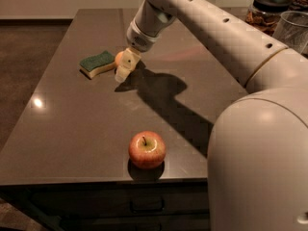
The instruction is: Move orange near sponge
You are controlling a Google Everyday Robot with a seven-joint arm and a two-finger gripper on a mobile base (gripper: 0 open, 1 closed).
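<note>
The orange [118, 57] rests on the dark table [72, 124], touching or almost touching the right end of the sponge [98, 63]. The sponge has a green scrub top and a cream body and lies flat at the table's far left. My gripper [123, 70] hangs just in front of and to the right of the orange, pointing down, and hides the orange's right side. The gripper is open and holds nothing; the orange sits beside one cream finger [126, 64], not between the tips.
A red-yellow apple [147, 149] with a stem sits near the table's front edge. A lidded jar [266, 11] and a clear container [293, 29] stand at the far right. My arm's shadow falls across the table's middle.
</note>
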